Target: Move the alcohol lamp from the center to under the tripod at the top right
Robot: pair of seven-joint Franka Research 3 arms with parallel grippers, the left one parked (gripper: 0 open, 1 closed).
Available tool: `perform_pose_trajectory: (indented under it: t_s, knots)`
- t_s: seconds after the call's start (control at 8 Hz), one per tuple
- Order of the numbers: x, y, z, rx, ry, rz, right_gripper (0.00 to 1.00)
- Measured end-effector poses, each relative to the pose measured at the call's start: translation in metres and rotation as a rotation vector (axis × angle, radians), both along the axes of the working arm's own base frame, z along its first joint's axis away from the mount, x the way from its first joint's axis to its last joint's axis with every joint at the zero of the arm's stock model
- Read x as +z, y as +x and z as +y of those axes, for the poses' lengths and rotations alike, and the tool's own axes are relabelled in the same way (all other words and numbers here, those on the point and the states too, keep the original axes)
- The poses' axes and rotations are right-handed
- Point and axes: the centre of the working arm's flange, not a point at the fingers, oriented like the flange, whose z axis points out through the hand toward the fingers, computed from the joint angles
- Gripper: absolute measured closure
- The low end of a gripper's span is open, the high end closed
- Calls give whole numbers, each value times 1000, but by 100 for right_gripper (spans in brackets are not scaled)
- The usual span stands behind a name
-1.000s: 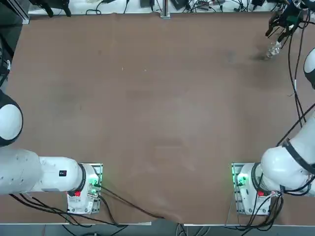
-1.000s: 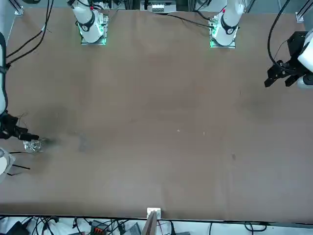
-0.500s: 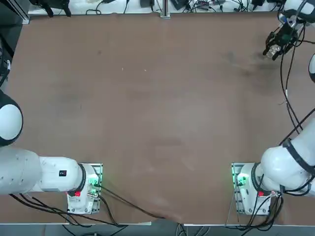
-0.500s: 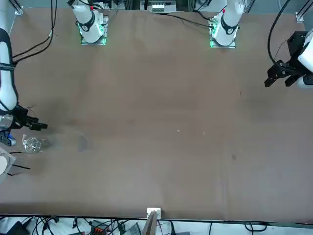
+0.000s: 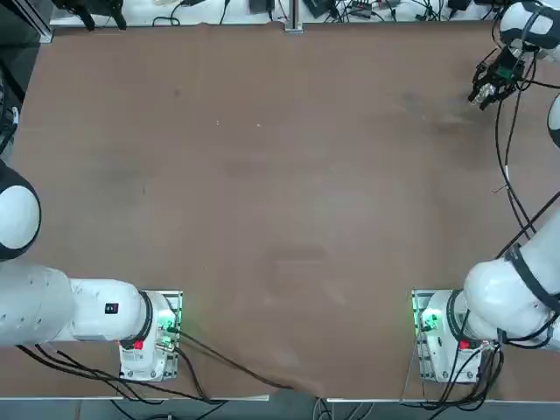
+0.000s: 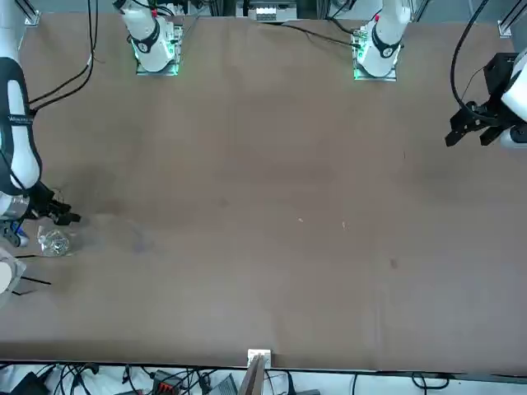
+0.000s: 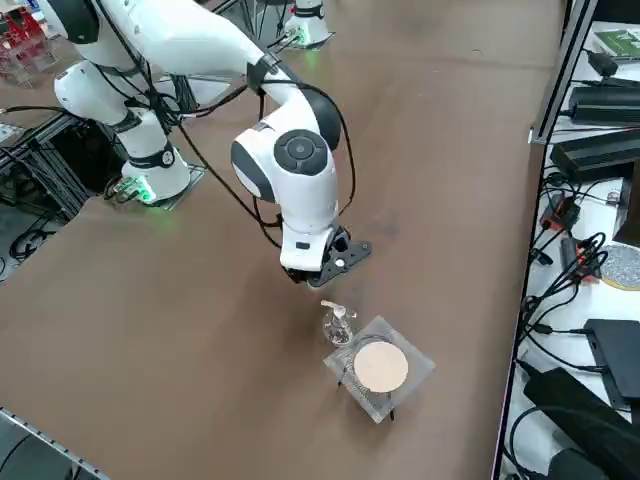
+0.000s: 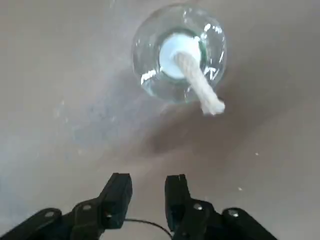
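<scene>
Glass alcohol lamp (image 8: pixel 179 52) stands free beside the tripod (image 7: pixel 379 368); right gripper (image 8: pixel 148 192) jaws narrowly parted, empty.

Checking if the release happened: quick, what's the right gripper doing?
Right gripper: holds nothing, fingers a narrow gap apart, above the table beside the alcohol lamp.

The lamp (image 8: pixel 179 54) is clear, glossy glass with a white fibrous rope wick (image 8: pixel 199 85). The tabletop (image 5: pixel 280 201) is matt brown. The end effector (image 8: pixel 148 192) fingers look matt black.
</scene>
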Motion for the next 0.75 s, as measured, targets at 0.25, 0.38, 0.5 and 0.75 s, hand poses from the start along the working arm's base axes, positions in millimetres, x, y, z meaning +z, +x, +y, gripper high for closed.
perform_pose_trajectory:
  t_s: [0.25, 0.38, 0.5, 0.75]
  knots:
    - [-23, 6, 1, -25, -20, -31, 67]
    - [-31, 7, 1, -28, -24, -35, 69]
    - [-32, 9, 0, -30, -26, -40, 70]
    - [-33, 10, -9, -40, -30, -44, 74]
